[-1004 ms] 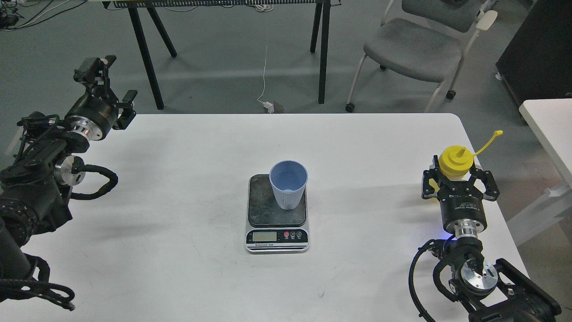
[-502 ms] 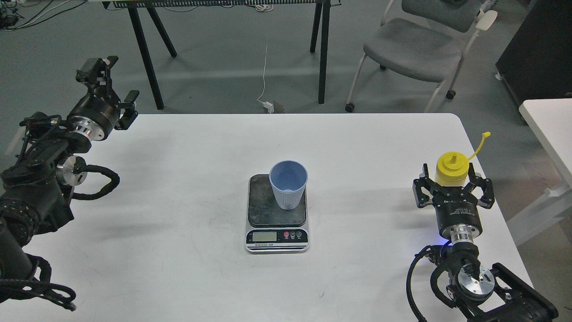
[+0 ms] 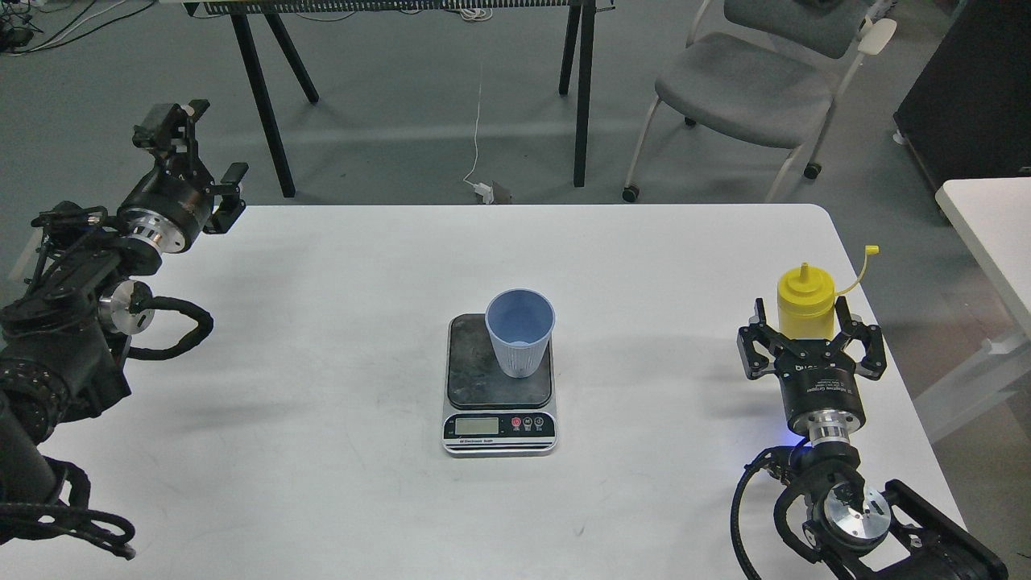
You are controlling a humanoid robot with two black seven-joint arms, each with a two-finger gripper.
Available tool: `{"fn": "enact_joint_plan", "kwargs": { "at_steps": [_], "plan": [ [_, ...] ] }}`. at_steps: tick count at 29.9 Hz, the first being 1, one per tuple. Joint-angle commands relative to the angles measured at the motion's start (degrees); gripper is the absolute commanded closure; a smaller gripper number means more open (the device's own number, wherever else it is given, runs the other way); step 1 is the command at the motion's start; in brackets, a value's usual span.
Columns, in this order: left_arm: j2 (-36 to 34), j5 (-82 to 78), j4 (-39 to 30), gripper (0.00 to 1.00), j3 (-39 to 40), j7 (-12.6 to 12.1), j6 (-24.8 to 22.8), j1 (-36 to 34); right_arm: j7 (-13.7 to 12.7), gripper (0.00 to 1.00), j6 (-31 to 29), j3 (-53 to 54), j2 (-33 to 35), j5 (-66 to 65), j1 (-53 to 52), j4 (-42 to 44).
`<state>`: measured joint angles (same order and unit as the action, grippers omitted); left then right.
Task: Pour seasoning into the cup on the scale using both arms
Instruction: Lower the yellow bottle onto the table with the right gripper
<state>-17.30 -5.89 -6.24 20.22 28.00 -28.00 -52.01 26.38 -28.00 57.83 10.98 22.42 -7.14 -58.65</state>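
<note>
The light-blue cup [image 3: 520,330] stands upright on the dark plate of the scale [image 3: 499,383] at the table's middle. The yellow seasoning bottle [image 3: 805,292] stands upright near the table's right edge, its cap strap [image 3: 860,267] sticking out to the right. My right gripper [image 3: 799,316] reaches from the front, its fingers on either side of the bottle's lower body and wide open. My left gripper [image 3: 201,151] is open and empty, raised over the table's far left corner, far from the cup.
The white table [image 3: 322,322] ends close to the right of the bottle. A grey chair [image 3: 745,89] and black table legs [image 3: 262,105] stand on the floor behind. A second white table [image 3: 995,217] is at the right.
My right gripper has straightened the tilted bottle and drawn it slightly left and towards me; the bottle now looks upright. The left arm has barely moved.
</note>
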Motion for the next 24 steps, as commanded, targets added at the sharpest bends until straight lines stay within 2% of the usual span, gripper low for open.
{"fn": "enact_joint_plan", "kwargs": {
  "at_steps": [1, 24],
  "plan": [
    [-0.02, 0.00, 0.00, 0.02, 0.00, 0.00, 0.00, -0.03, -0.01, 0.01, 0.00, 0.01, 0.19, -0.01, 0.11, -0.67],
    [-0.37, 0.00, 0.00, 0.02, 0.00, 0.00, 0.00, 0.15, -0.28, 0.01, 0.00, 1.24, 3.96, 0.52, 3.62, -3.84]
  ]
}}
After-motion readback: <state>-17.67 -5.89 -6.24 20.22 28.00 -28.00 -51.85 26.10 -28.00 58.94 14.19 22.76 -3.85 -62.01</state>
